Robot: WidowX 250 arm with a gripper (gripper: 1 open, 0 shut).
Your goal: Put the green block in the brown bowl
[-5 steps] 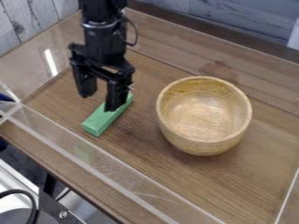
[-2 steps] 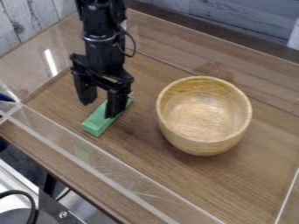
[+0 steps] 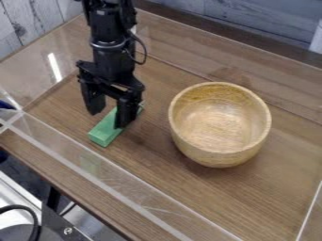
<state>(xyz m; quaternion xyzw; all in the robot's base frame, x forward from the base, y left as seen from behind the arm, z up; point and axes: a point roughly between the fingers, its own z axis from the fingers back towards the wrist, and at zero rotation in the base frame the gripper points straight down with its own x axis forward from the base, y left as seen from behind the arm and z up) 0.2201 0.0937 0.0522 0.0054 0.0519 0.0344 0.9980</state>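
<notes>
The green block [image 3: 105,132] lies flat on the wooden table, left of the brown bowl [image 3: 220,122]. My gripper [image 3: 109,106] points straight down over the block's far end, open, with one finger on each side of it. The fingertips [image 3: 128,115] reach down close to the table around the block; whether they touch it I cannot tell. The bowl stands upright with nothing in it, a short way to the right of the gripper.
A clear plastic wall [image 3: 151,193] runs along the table's near edge, with another along the left side. Bare wooden tabletop [image 3: 189,66] stretches behind the bowl toward a far rail.
The gripper has sunk a little lower over the green block's far end, staying open. The block and bowl have not moved.
</notes>
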